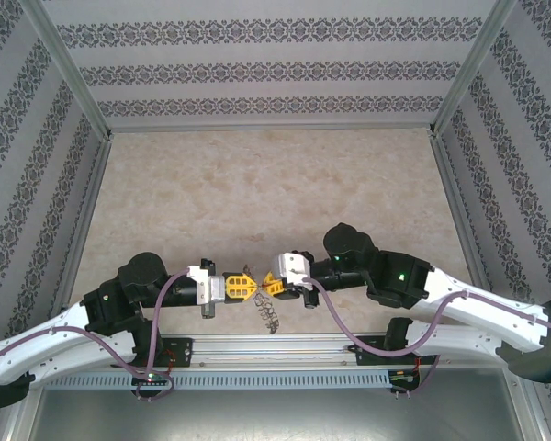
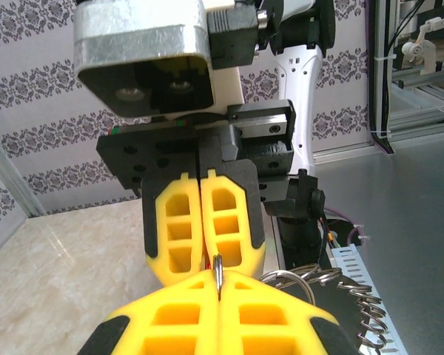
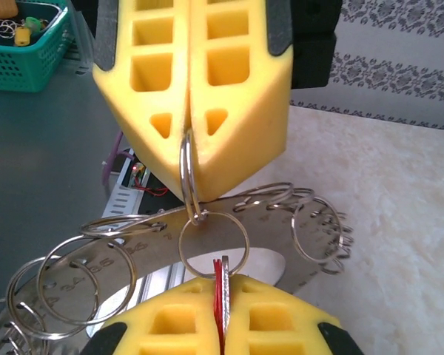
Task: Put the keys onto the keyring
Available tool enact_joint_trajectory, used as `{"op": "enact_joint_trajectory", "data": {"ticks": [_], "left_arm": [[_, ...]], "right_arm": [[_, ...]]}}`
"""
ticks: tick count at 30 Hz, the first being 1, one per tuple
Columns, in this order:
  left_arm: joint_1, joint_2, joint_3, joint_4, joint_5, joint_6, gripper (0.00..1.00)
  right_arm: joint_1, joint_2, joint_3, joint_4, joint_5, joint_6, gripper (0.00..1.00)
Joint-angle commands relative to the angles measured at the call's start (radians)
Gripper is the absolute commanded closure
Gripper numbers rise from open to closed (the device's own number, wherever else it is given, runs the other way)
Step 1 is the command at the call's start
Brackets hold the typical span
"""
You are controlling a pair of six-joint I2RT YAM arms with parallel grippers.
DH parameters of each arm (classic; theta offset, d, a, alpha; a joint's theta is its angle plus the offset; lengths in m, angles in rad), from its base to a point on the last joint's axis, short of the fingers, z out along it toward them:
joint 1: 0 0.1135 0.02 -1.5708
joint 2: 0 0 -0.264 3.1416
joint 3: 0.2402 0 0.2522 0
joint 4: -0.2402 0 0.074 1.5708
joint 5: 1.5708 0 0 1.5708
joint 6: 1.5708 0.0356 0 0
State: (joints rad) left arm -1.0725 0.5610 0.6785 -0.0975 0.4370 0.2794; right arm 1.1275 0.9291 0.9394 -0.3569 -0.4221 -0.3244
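Note:
My left gripper (image 1: 244,286) is shut on the keyring (image 3: 188,171), whose edge pokes out between the tips of my left gripper (image 2: 219,287). A second thin ring (image 3: 213,244) hangs linked from the keyring. My right gripper (image 3: 222,287) is shut on the key (image 3: 220,290); its red head and silver blade stand edge-on between the pads. The key's tip shows inside the hanging ring. Both grippers meet tip to tip above the table's near edge, with my right gripper (image 1: 272,283) facing the left one. In the left wrist view, the right fingers (image 2: 226,222) stand just beyond the keyring (image 2: 219,272).
A grey card strip (image 3: 281,229) carrying several more rings (image 3: 318,229) hangs from the held ring, and it dangles below the grippers as the ring bunch (image 1: 268,314). A green basket (image 3: 22,55) of small items sits off the table. Patterned walls and the metal rail (image 1: 275,347) bound the workspace.

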Motion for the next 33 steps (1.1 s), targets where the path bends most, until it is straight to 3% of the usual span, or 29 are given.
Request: {"op": "enact_joint_trajectory", "data": {"ticks": [1, 33], "left_arm": [[-0.012, -0.011, 0.03, 0.029, -0.002, -0.005, 1.0], [-0.012, 0.082, 0.071, -0.11, -0.047, 0.013, 1.0]], "right_arm": [[-0.009, -0.015, 0.007, -0.03, 0.04, -0.023, 1.0], [-0.006, -0.009, 0.099, -0.102, 0.069, -0.087, 1.0]]}}
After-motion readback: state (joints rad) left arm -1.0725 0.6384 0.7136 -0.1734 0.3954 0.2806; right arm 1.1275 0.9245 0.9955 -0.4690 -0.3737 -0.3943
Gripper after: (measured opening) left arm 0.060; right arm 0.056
